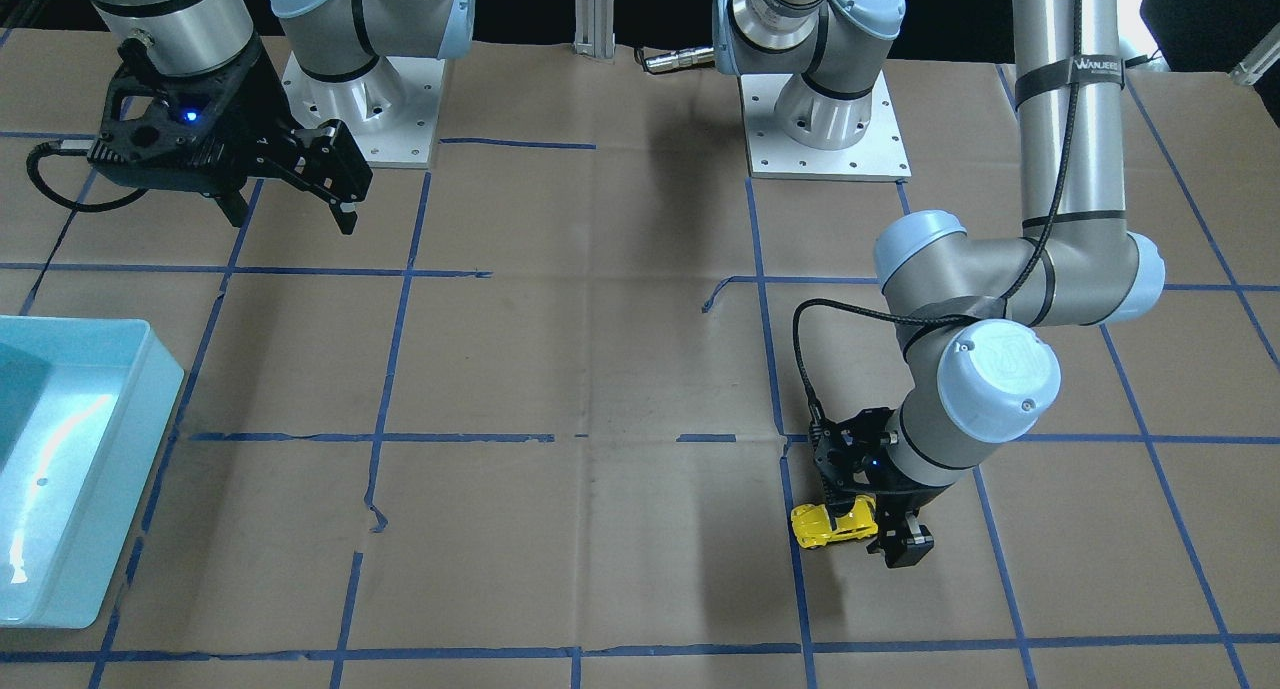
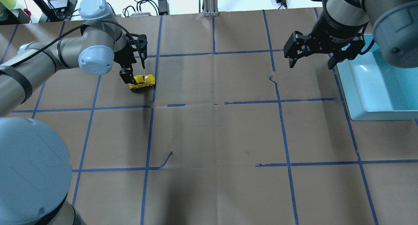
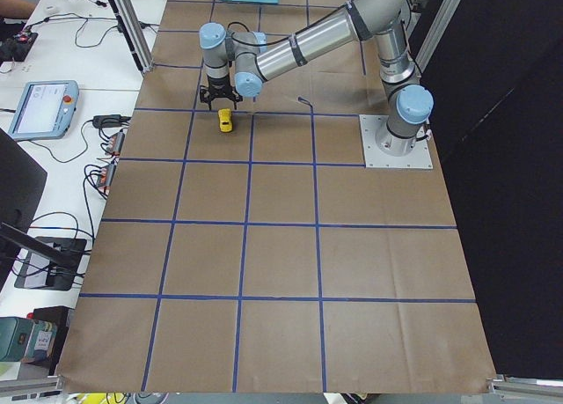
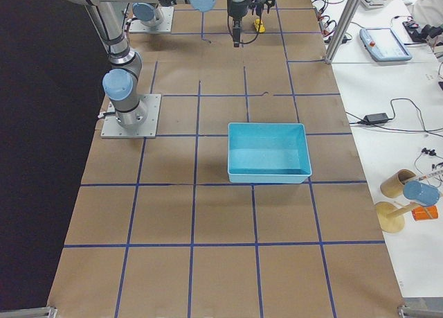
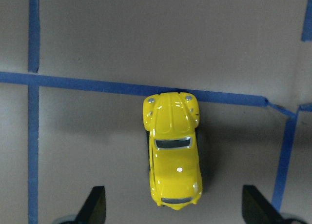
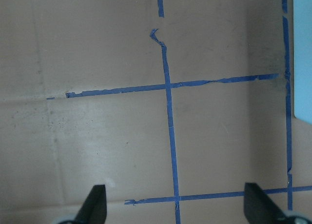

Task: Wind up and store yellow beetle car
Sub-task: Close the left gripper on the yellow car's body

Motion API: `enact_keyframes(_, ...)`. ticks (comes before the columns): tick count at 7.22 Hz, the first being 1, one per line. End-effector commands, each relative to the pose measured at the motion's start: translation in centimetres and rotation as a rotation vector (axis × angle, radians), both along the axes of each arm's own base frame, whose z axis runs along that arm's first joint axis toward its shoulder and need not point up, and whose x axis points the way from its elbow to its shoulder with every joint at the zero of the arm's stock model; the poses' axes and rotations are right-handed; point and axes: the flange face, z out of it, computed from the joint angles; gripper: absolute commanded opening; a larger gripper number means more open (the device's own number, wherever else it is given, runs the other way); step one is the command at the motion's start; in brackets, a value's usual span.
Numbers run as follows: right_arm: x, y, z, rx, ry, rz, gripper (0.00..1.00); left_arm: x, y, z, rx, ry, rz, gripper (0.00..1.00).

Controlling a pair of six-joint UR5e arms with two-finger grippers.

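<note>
Brown-paper table [image 2: 228, 136], blue tape grid. Car [image 2: 142, 81] sits on it between the left gripper's [image 2: 134, 71] spread fingers, ungrasped. Right gripper [image 2: 310, 65] is also spread and empty, beside the bin [image 2: 378, 115]. Judgement: wind-up barely begun; storing is left.

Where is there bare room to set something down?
Free: the paper between the yellow beetle car and the blue bin, and the half nearer the robot. Crowded: at the car, under the open left gripper; the right gripper hangs by the bin.
</note>
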Motion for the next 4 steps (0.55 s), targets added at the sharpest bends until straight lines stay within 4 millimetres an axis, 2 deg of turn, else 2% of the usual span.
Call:
enact_keyframes(1,-0.1,0.1,0.2,-0.005,-0.001,0.0,1.0,-0.1,0.0,-2.1,0.021,0.001,-0.008,0.97)
enact_keyframes(3,-0.1,0.2,0.4,-0.008,-0.001,0.0,1.0,-0.3,0.6,-3.1,0.044,0.002,0.004,0.93)
enact_keyframes(4,-0.1,0.2,0.1,-0.003,-0.001,0.0,1.0,-0.3,0.6,-3.2,0.045,0.004,0.004,0.87)
